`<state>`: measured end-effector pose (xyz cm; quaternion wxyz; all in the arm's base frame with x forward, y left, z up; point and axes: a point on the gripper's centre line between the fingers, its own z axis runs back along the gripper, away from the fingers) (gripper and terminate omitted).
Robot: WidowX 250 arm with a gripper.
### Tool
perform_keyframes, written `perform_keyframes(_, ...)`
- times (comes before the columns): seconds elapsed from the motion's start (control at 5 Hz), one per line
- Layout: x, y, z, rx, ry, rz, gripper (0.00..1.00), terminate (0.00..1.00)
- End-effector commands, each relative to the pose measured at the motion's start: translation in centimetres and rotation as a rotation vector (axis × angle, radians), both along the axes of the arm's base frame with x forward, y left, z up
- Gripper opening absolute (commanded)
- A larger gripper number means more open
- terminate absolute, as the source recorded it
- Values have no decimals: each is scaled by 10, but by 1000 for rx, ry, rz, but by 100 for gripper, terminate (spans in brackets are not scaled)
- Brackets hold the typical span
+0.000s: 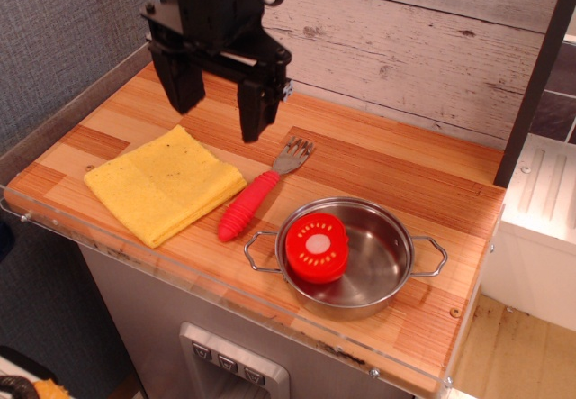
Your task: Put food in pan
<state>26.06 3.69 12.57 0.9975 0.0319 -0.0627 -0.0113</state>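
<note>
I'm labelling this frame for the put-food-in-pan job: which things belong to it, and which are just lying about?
Job: tomato half, lying in the steel pan; open, empty pincer.
Lying about: yellow cloth; red-handled fork.

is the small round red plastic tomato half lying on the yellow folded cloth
No, the red tomato half lies inside the shiny steel pan, well apart from the yellow cloth.
</note>
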Motion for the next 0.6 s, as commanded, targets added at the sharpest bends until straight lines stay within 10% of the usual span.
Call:
perform_keyframes(0.0, -14, 21, -4, -53, 95, -65, 100, 0)
perform_keyframes(0.2, -14, 21, -4, -53, 95, -65, 100, 0)
perform_keyframes(0.4, -14, 21, -4, -53, 95, -65, 100, 100)
